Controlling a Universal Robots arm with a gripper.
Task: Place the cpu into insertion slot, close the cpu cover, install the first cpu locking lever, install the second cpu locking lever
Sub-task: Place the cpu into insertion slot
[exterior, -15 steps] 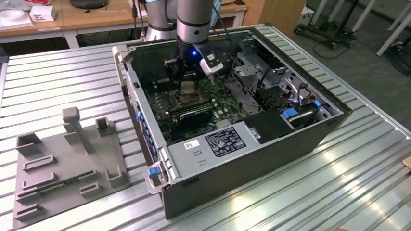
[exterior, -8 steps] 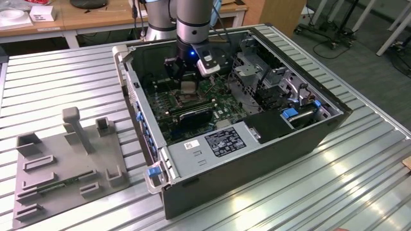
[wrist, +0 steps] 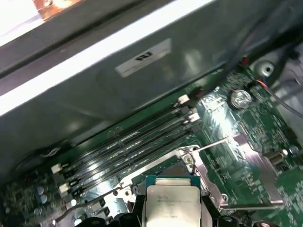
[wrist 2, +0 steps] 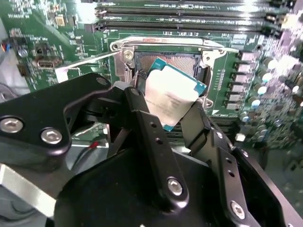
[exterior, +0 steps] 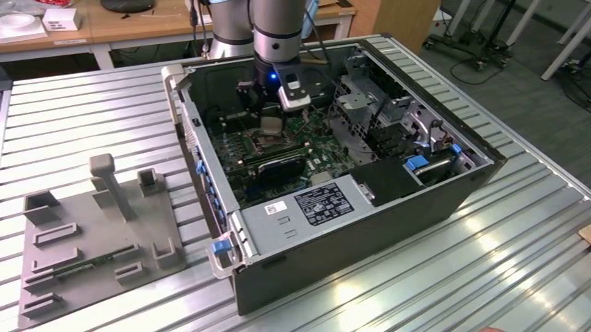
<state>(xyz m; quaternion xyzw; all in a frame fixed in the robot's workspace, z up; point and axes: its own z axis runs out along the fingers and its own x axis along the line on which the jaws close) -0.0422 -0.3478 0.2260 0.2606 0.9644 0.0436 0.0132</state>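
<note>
1. The cpu (exterior: 270,125) shows in the exterior view as a pale square at the tip of the gripper (exterior: 271,119). It is inside the open case (exterior: 369,228), just above the board (exterior: 286,155). The arm (exterior: 275,34) comes down from above. A grey tray (exterior: 93,235) lies on the slatted table (exterior: 443,277), well apart from the case toward the exterior view's left.
2. In the second wrist view the gripper (wrist 2: 165,108) is clamped on the cpu (wrist 2: 173,94), with its black fingers (wrist 2: 147,132) pressing two opposite edges. The cpu hangs tilted over the slot (wrist 2: 177,62), whose dark centre lies bare. Long memory slots (wrist 2: 180,19) run just beyond the slot.
3. In the first wrist view the cpu (wrist: 171,201) sits between the fingers (wrist: 137,213) of the gripper (wrist: 171,215). The slot (wrist: 174,168) is just beyond it. The cover (wrist: 208,177) lies swung open beside the slot, and green board shows through its cut-out.
</note>
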